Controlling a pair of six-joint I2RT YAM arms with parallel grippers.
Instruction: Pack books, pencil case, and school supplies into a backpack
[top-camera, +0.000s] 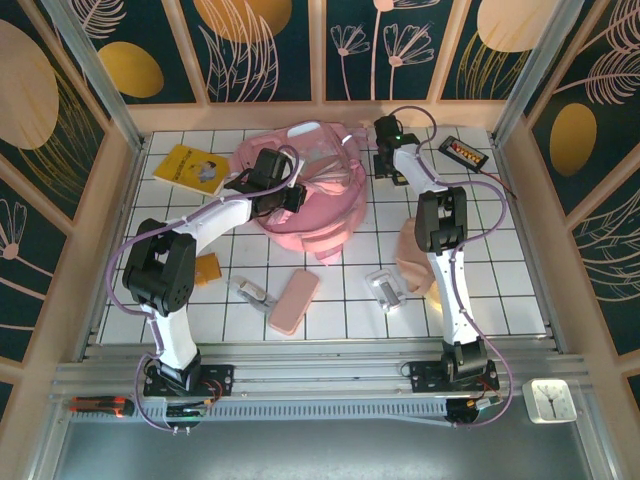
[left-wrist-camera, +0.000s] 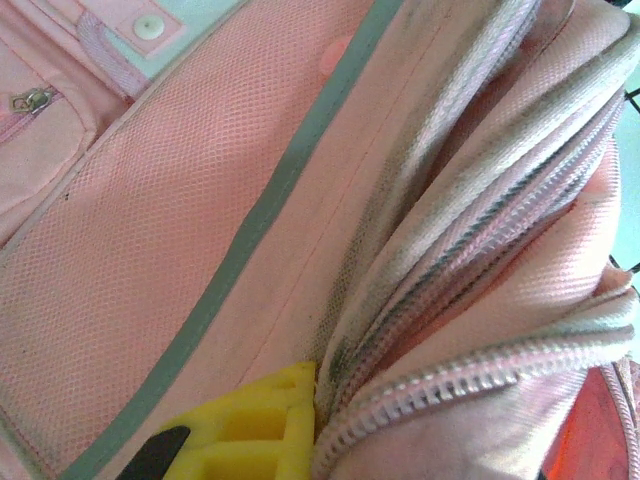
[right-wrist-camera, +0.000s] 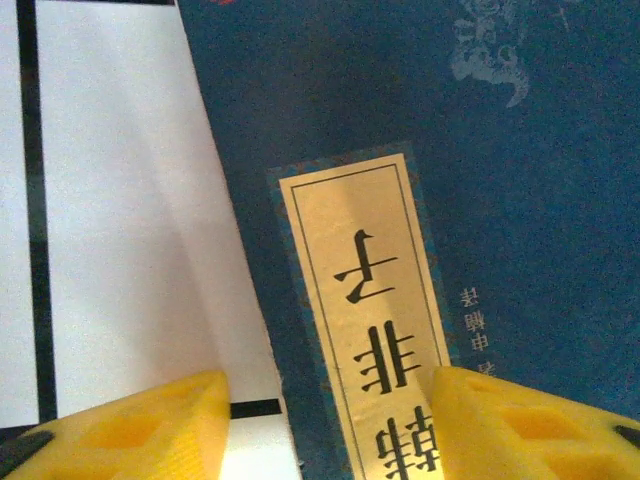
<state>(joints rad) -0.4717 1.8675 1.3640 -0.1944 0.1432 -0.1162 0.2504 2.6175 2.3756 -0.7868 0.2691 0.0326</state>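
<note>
Right hand (right-wrist-camera: 330, 420), fingers apart, straddles an edge of the navy book (right-wrist-camera: 520, 150); it should close squarely before lifting. Left hand (top-camera: 288, 196) pinches the backpack (top-camera: 330, 215) open.

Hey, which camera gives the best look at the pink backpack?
Top external: the backpack shows its full outline there, mid-table. The left wrist view is close up on its mesh panel and zip; the right wrist view faces the navy book.
</note>
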